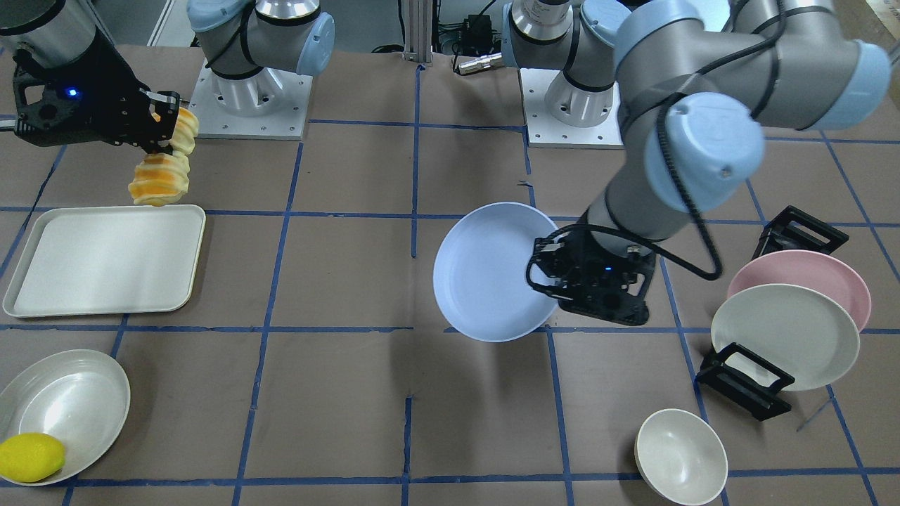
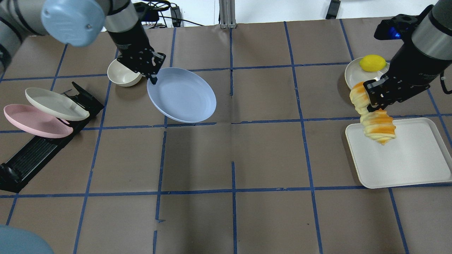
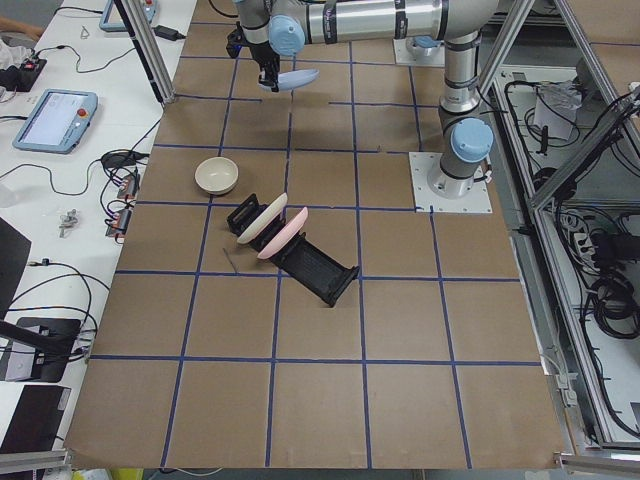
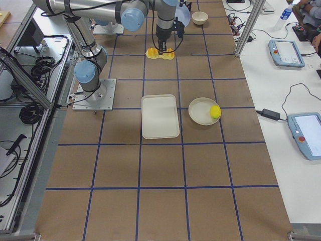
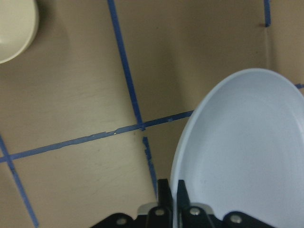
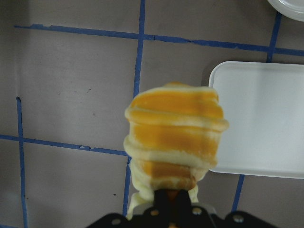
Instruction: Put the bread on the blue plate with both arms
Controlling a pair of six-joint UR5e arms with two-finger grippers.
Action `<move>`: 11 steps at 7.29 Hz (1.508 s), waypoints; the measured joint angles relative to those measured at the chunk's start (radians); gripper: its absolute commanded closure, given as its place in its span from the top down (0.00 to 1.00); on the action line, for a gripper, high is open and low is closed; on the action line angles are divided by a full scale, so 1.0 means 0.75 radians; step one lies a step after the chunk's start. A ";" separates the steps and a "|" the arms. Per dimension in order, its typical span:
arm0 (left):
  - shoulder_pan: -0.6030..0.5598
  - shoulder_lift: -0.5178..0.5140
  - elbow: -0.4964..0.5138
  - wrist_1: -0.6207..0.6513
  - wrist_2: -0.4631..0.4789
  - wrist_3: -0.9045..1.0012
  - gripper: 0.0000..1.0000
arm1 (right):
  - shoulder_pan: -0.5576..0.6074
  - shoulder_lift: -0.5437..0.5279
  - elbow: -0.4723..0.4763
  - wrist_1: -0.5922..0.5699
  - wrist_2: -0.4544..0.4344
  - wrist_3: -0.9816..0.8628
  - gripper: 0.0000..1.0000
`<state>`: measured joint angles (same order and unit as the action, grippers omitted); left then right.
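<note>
The blue plate (image 2: 182, 95) hangs above the table, held by its rim in my left gripper (image 2: 152, 78), which is shut on it; it also shows in the front view (image 1: 485, 270) and the left wrist view (image 5: 247, 152). My right gripper (image 2: 370, 106) is shut on the middle of the bread (image 2: 378, 127), a twisted orange and cream roll held in the air over the far edge of the white tray (image 2: 406, 158). The bread fills the right wrist view (image 6: 173, 137) and shows in the front view (image 1: 160, 179). The two arms are far apart.
A cream plate (image 2: 353, 76) with a yellow lemon (image 2: 372, 62) sits beyond the tray. A cream bowl (image 2: 122, 74) lies by the left gripper. A black rack (image 2: 39, 148) holds a pink plate (image 2: 35, 121) and a cream-white plate (image 2: 54, 104) at the left.
</note>
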<state>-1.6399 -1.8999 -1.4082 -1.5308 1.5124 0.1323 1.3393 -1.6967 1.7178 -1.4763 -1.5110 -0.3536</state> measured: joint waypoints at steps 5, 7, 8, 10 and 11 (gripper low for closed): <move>-0.123 -0.062 -0.231 0.300 -0.148 -0.218 0.07 | 0.125 0.157 0.008 -0.130 0.024 0.041 0.06; -0.127 -0.077 -0.347 0.463 -0.243 -0.263 0.07 | 0.132 0.197 0.012 -0.168 0.024 0.049 0.06; -0.128 -0.089 -0.397 0.551 -0.267 -0.283 0.09 | 0.134 0.204 0.011 -0.173 0.028 0.064 0.05; -0.129 -0.111 -0.457 0.670 -0.278 -0.299 0.83 | 0.167 0.243 -0.003 -0.191 0.026 0.176 0.05; -0.128 -0.112 -0.460 0.695 -0.275 -0.297 1.00 | 0.207 0.274 -0.008 -0.225 0.024 0.224 0.05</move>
<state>-1.7362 -1.9837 -1.7534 -1.0097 1.3060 -0.0906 1.4943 -1.4909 1.7116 -1.6448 -1.4931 -0.1854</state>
